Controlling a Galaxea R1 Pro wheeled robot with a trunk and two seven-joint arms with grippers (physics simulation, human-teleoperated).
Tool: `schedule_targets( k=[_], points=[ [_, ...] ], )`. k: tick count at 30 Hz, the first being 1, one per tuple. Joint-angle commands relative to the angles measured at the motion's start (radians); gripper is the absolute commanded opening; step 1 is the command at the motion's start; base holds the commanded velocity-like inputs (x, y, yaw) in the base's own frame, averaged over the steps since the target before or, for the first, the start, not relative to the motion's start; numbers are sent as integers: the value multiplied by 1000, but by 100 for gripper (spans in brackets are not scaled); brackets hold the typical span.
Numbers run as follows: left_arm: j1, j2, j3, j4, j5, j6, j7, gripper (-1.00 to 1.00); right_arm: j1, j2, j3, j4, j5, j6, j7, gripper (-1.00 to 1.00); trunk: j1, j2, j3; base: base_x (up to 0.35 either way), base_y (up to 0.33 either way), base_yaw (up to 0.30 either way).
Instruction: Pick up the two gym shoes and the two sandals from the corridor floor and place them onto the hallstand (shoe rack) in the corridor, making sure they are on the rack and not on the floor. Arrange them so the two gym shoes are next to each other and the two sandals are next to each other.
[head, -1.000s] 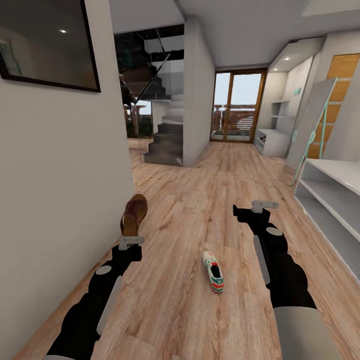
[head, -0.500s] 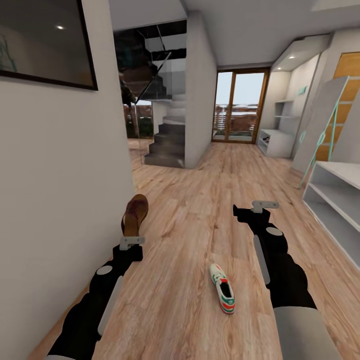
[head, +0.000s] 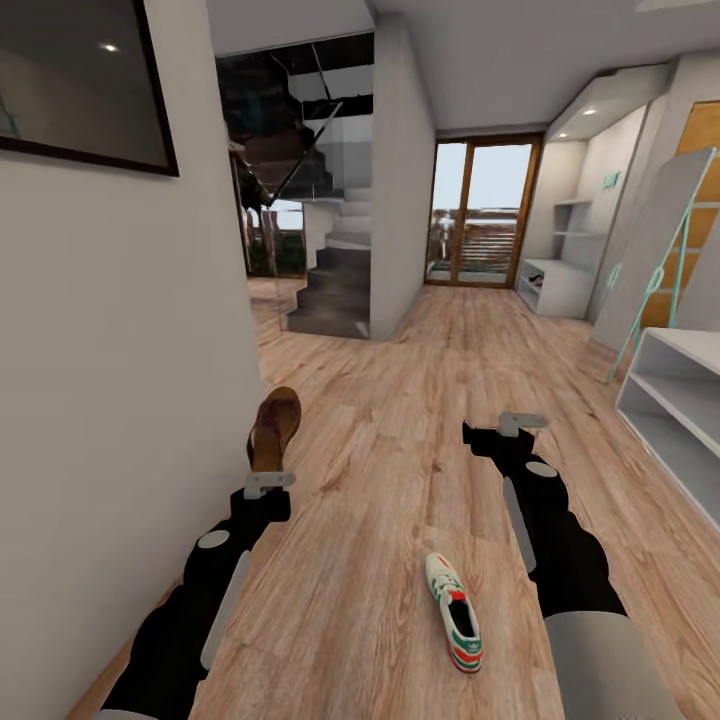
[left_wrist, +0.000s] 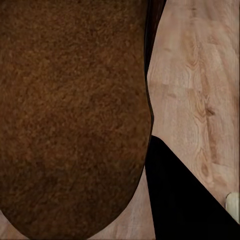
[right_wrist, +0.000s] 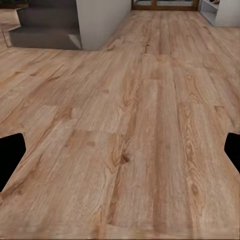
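Wood-grain floor (head: 400, 470) runs down a corridor toward a glass door, with a staircase at the far left and a grey wall close along the robot's left side; the white rack (head: 672, 400) stands at the right edge of the head view, its flat top and open tiers bare as far as they show.

One sandal (head: 273, 428) is clamped in the left gripper (head: 268, 482), sole toward the camera and toe pointing up and away, clear of the floor; in the left wrist view its brown underside (left_wrist: 75, 115) looms right against the lens, with floor beyond. One gym shoe (head: 455, 622) lies on the floor between the two arms, near the robot, toe pointing away, heel nearest the camera; it touches neither arm. The other sandal and the other shoe are not to be placed from these pictures.

The right gripper (head: 520, 420) hovers over bare floor with nothing between its fingers; in the right wrist view the fingertips (right_wrist: 11, 155) sit far apart at the two edges, so it is spread wide.

My reading: the step in hand is nearing the gym shoe on the floor to pick it up with the right gripper, so the task is at an early stage. Next the right arm must lower to the gym shoe and grasp it, while the left keeps holding the sandal.
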Motion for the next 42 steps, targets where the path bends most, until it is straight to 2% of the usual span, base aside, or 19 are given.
schedule_targets(
  k=[1, 2, 4, 5, 6, 7, 10, 14, 19, 28, 42],
  points=[
    [-5, -4, -1, -2, 1, 9, 0, -100, -1, 0, -1, 84, 9, -22, 2, 100, 0, 0, -1, 25, 0, 0],
    [-9, -5, -1, -2, 1, 10, -3, -100, -1, -1, -1, 115, 9, -37, 2, 100, 0, 0, -1, 20, 0, 0],
    [-34, -6, -1, -2, 1, 17, -23, -100, -1, -2, -1, 246, 11, -122, 2, 100, 0, 0, -1, 10, 0, 0],
    [-60, -6, -1, -2, 1, 38, -55, -100, -1, -2, -1, 341, 11, -204, 2, 100, 0, 0, -1, 4, 0, 0],
    [-68, -6, -1, -2, 1, 47, -66, -100, -1, -3, -1, 368, 11, -229, 2, 100, 0, 0, -1, 3, 0, 0],
    [-97, -5, 0, -2, 0, 83, -107, -100, -1, -3, -1, 440, 10, -296, 2, 100, 0, 0, -1, 2, 0, 0],
    [-158, -6, 0, -2, -3, 148, -185, -100, -1, -3, -1, 537, 5, -366, 2, 100, 0, 0, -1, 0, 0, 0],
    [-190, -6, 0, -3, -3, 172, -213, -100, -1, -3, -2, 613, 2, -392, 3, 100, 0, 0, -1, 0, 0, 0],
    [-202, -7, -1, -1, -5, 179, -223, -100, -1, -4, -4, 771, 1, -444, 4, 100, 0, 0, -1, 0, 0, 0],
    [-203, -6, -1, 17, -8, 180, -222, -100, -1, -3, -6, 811, 2, -456, 4, 100, 0, 0, -1, 0, 0, -2],
    [-203, -6, -1, 18, -11, 180, -222, -100, -1, -3, -1, 815, 12, -456, 2, 100, 0, 0, -1, 0, 0, -198]
  ],
)
